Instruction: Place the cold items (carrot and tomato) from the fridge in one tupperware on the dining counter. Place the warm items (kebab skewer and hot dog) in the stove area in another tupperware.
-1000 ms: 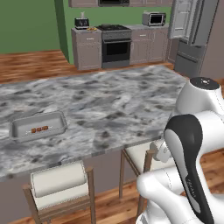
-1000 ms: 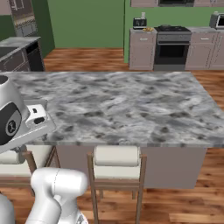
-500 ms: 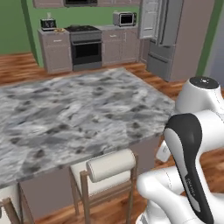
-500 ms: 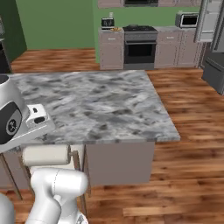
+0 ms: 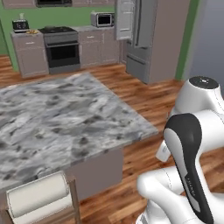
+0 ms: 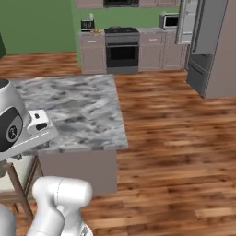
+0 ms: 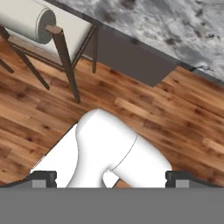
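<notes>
White arm folded close above its base beside the grey marbled dining counter [image 5: 65,122], gripper [image 7: 111,178] aimed down at the wooden plank floor [image 7: 183,127] — jaws spread wide, holding nothing — with the tall steel fridge [image 6: 209,46] well apart across the kitchen.

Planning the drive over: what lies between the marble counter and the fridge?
Bare wood floor separates the marble counter from the fridge in the right base view.

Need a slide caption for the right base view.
Marble counter at left, stove and fridge along the far wall, wood floor between.
</notes>
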Robot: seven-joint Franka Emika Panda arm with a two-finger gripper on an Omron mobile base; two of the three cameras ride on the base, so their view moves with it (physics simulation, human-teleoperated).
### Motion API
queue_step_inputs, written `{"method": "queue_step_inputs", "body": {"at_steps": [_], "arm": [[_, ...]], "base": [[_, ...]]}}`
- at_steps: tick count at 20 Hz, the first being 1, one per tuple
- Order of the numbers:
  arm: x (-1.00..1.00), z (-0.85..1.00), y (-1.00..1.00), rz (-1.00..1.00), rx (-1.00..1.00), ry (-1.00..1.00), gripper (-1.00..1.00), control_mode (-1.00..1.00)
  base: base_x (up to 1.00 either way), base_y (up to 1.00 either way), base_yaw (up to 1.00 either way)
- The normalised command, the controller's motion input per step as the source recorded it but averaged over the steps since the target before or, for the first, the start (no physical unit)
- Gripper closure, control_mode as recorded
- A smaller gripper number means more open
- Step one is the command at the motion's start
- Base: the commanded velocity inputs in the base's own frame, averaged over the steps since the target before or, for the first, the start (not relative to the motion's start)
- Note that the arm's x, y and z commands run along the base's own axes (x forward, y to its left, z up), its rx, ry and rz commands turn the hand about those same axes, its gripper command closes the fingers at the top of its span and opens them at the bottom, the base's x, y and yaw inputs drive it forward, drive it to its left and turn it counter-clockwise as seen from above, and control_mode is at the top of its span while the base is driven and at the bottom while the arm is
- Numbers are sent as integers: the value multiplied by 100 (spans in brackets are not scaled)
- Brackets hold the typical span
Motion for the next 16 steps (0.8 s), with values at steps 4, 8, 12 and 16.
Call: {"method": "queue_step_inputs", "body": {"at_steps": [4,8,12,16], "arm": [[0,0,0,0,0,0,-100,100],[0,0,0,0,0,0,-100,100],[0,0,0,0,0,0,-100,100],[0,0,0,0,0,0,-100,100]], "base": [[17,-100,-9],[28,-100,-7],[46,-100,-1],[75,-93,3]]}}
